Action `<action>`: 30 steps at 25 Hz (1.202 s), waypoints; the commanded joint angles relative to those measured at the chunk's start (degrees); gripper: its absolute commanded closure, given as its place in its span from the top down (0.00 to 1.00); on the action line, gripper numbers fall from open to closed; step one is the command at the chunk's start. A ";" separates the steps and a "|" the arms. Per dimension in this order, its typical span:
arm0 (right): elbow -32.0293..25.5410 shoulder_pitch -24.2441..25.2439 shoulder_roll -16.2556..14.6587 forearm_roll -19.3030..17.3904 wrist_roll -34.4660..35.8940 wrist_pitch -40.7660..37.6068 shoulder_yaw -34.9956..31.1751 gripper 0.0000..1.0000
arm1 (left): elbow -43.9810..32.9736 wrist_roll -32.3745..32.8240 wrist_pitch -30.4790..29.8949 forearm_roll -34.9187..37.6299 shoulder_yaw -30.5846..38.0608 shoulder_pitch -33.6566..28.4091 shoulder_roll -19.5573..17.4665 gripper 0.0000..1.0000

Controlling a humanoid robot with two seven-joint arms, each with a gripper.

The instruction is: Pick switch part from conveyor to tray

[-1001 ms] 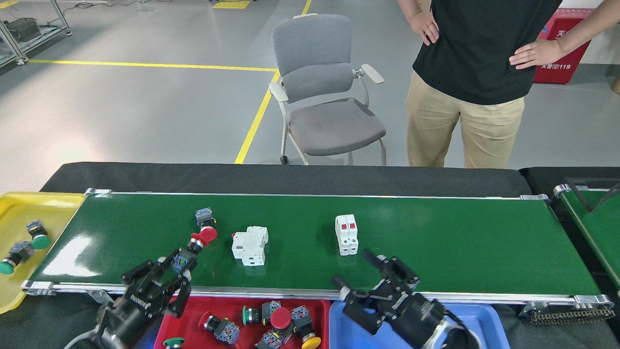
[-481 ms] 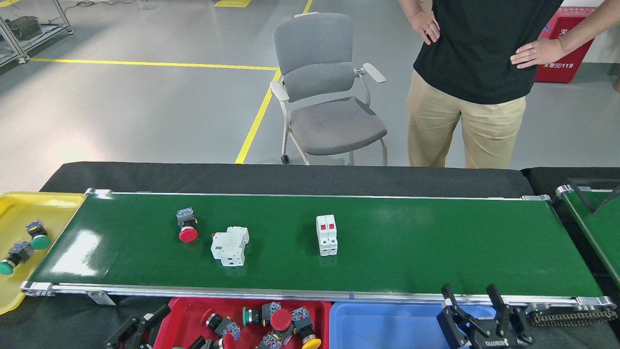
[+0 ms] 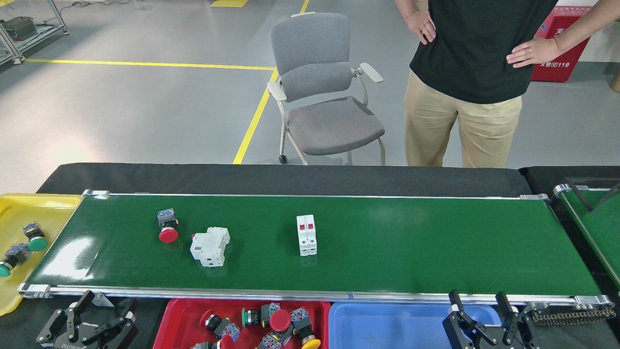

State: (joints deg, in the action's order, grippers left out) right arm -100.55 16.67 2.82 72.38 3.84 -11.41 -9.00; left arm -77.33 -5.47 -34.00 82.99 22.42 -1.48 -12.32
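Both grippers sit at the bottom edge of the head view and are partly cut off: the left gripper shows dark fingers spread apart and holding nothing, below the conveyor's near rail at its left end, while the right gripper shows two black fingers standing upright and apart, empty, over the blue tray, its body lost below the frame. The conveyor carries three parts: a red-capped push-button switch near the left end, a white breaker lying tilted just right of it, and a white breaker with red toggles further right, all well apart from both grippers. The red tray just below the near rail holds a jumble of button switches whose lower ones are cut off by the frame. A yellow tray at the far left, only partly in view, holds two green-capped switches. A second green belt shows only in part at the right edge. Beyond the black table edge stand a grey chair and a person with hands on hips, head out of frame
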 commanded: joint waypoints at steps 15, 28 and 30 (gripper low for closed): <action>-0.61 -0.33 0.34 0.04 0.46 -0.01 0.12 0.99 | 29.17 1.34 7.37 5.16 -11.44 25.48 -5.34 1.00; -0.53 -0.68 0.17 0.13 0.46 -0.01 1.18 0.99 | 46.92 0.55 15.19 4.72 -16.36 36.55 -5.52 0.23; -0.53 -0.59 0.17 0.13 0.46 -0.01 1.18 0.99 | 47.54 -0.59 14.49 4.72 -16.36 36.37 -5.61 0.12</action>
State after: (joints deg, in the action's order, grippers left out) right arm -100.44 16.62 2.83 72.47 3.86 -11.28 -7.84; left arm -29.78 -5.12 -18.84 87.84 6.13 33.97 -17.17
